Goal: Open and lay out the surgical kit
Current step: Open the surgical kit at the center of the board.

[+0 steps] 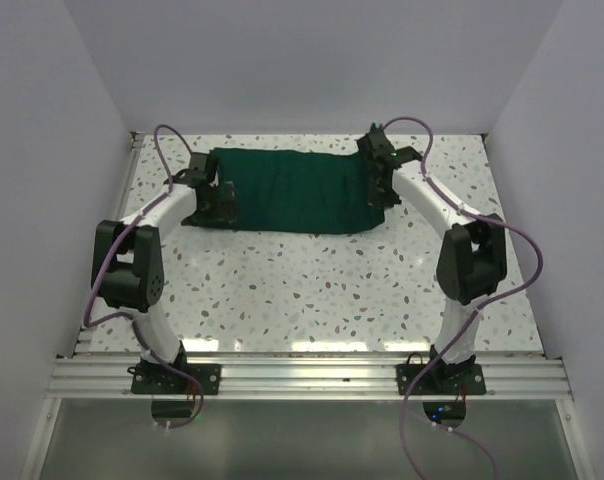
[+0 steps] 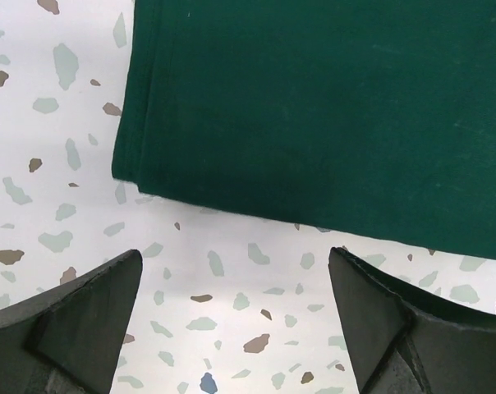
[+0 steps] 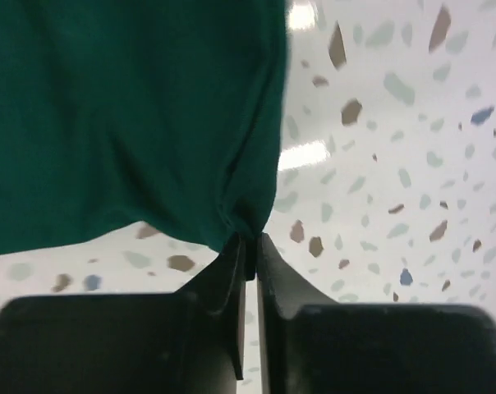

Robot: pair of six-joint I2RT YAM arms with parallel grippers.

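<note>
The green cloth wrap point(image 1: 292, 190) lies folded on the speckled table point(image 1: 312, 290) with its right end lifted, long side running left to right, with layered edges showing at its near-left corner point(image 2: 137, 168).

Left gripper point(image 1: 214, 197): positioned at the wrap's left end. In the wrist view, the left gripper point(image 2: 236, 328) has its fingers point(image 2: 75, 328) spread wide, just short of the wrap's near edge, with only bare table between them.

Right gripper point(image 1: 382, 187): positioned at the wrap's right end. In the wrist view, the right gripper point(image 3: 250, 246) has its fingers pressed together on the wrap's point(image 3: 125, 123) corner, and the fabric is bunched and puckered at the pinch.
</note>
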